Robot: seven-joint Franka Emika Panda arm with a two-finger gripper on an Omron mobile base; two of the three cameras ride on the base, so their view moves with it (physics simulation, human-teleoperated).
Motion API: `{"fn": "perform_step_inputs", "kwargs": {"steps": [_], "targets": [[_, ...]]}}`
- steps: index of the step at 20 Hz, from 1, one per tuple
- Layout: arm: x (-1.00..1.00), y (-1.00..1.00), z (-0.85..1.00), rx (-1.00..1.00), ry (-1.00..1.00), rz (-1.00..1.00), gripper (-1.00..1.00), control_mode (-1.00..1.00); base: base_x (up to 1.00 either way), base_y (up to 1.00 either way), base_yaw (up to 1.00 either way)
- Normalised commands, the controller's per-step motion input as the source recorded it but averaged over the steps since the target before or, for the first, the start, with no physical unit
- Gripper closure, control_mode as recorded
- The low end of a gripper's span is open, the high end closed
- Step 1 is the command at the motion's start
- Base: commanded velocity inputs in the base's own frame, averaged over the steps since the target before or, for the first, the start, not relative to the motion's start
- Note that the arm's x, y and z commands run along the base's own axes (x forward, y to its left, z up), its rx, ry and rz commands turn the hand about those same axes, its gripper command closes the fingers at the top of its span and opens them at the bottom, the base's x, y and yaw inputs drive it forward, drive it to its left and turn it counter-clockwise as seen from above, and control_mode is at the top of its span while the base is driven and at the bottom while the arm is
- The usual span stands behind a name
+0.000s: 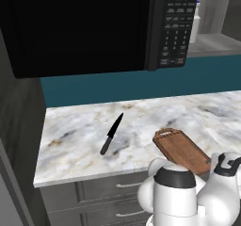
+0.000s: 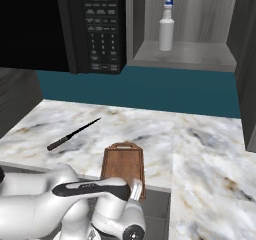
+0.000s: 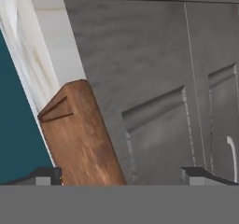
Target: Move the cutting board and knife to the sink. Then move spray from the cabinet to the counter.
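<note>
The reddish-brown cutting board (image 1: 181,149) (image 2: 123,166) lies on the marble counter (image 1: 75,135) (image 2: 210,154), its near end jutting over the front edge. The dark knife (image 1: 111,134) (image 2: 72,135) lies flat to the board's left, apart from it. In the hand view my gripper (image 3: 122,175) is open, low in front of the drawers, and the board's overhanging end (image 3: 79,134) sits between the fingertips, nearer the left one (image 3: 44,175). The spray (image 2: 166,29) (image 1: 195,25) stands upright on the cabinet shelf (image 2: 185,54) (image 1: 214,44). The sink is out of view.
A black microwave (image 1: 84,27) (image 2: 95,29) hangs above the counter, left of the cabinet niche. A teal backsplash (image 2: 150,89) runs behind the counter. Grey drawers with metal handles (image 1: 127,185) (image 3: 158,125) sit under the counter. A dark wall panel (image 1: 19,140) bounds the counter's left end.
</note>
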Motion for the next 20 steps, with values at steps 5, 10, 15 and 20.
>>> {"fn": "perform_step_inputs", "kwargs": {"steps": [5,10,15,20], "targets": [[0.05,-0.06,-0.03,0.00,-0.07,0.00,-1.00,-1.00,0.00,0.00,0.00],[0.03,-0.02,-0.04,0.00,-0.06,0.00,-1.00,-1.00,0.00,0.00,0.00],[0.01,0.00,-0.03,0.00,-0.08,0.00,-1.00,-1.00,0.00,0.00,0.00],[0.10,0.00,0.00,0.00,-0.05,0.00,-1.00,-1.00,0.00,0.00,0.00]]}}
